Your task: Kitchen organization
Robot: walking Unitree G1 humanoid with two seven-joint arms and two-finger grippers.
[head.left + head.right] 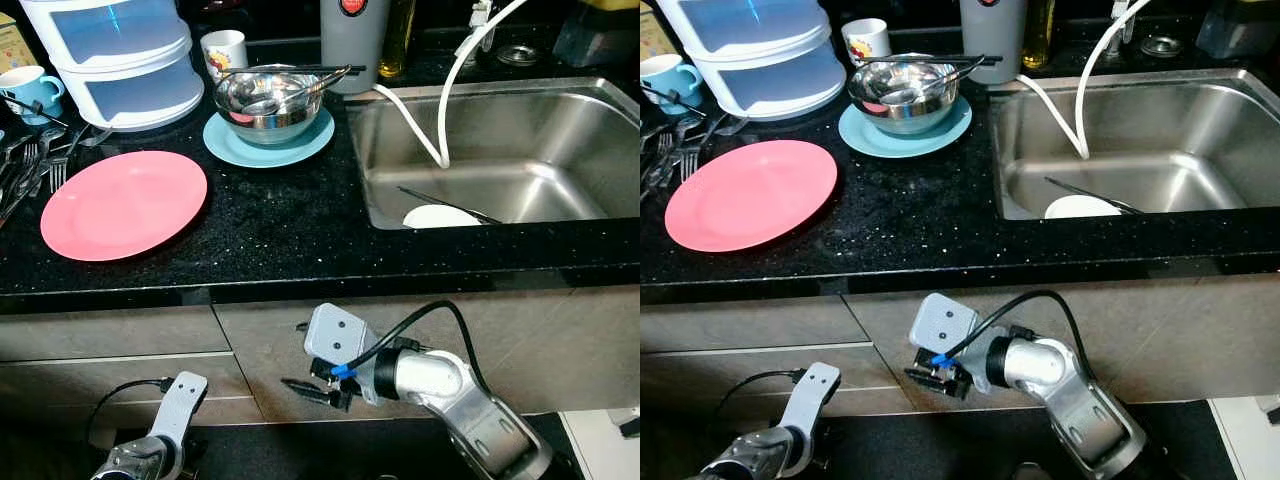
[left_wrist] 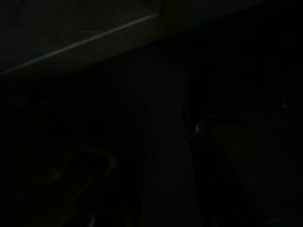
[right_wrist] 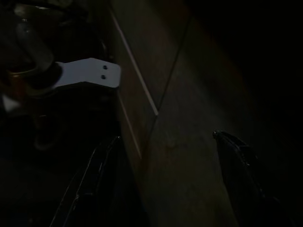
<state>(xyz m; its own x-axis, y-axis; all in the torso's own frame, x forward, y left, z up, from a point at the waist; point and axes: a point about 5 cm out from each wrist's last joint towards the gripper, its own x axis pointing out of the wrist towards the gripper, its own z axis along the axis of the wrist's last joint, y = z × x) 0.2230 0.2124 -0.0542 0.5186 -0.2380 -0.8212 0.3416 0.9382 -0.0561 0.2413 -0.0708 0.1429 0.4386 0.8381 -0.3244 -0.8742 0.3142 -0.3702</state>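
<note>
Dishes sit on the black counter [image 1: 300,240], above both grippers. Nearest: right gripper [image 1: 312,388] low by the cabinet front [image 1: 250,350], below the counter edge, fingers spread apart w/ nothing between them. Left gripper [image 3: 87,75] hangs lower at left, beside the drawers; can't tell if its fingers are apart or closed. Up on the counter, pink plate [image 1: 123,204] lies at left, forks [image 1: 35,165] just beside it. Further back, steel bowl [image 1: 268,100] w/ utensils rests on a blue plate [image 1: 240,148]. Sink [image 1: 590,150] at right holds a white dish [image 1: 440,216] & a white hose [image 1: 445,110]. At rear: white drawer unit [image 1: 120,60], blue mug [image 1: 30,90], white cup [image 1: 222,50].
</note>
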